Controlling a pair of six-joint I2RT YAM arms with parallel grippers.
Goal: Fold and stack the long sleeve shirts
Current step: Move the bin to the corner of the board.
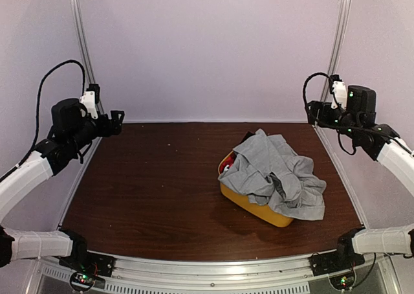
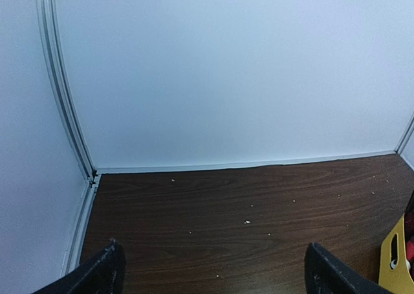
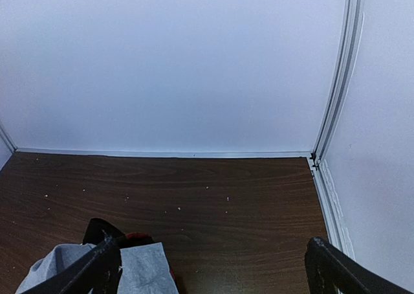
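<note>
A crumpled light-grey shirt point(image 1: 278, 171) lies heaped over a yellow plastic tub point(image 1: 249, 202) right of the table's middle. A bit of red-and-black cloth point(image 1: 226, 167) peeks out at the tub's left rim. In the right wrist view the grey shirt point(image 3: 139, 268) and red-black cloth point(image 3: 134, 237) show at the bottom left. My left gripper point(image 1: 117, 120) is raised at the far left, open and empty; its fingertips point(image 2: 107, 268) stand wide apart. My right gripper point(image 1: 312, 111) is raised at the far right, open and empty, with fingertips point(image 3: 326, 261) wide apart.
The dark wood table point(image 1: 155, 190) has white walls behind and at both sides, with metal rails in the corners point(image 1: 81, 41). The tub's yellow corner point(image 2: 398, 258) shows at the right edge of the left wrist view. Small crumbs dot the tabletop.
</note>
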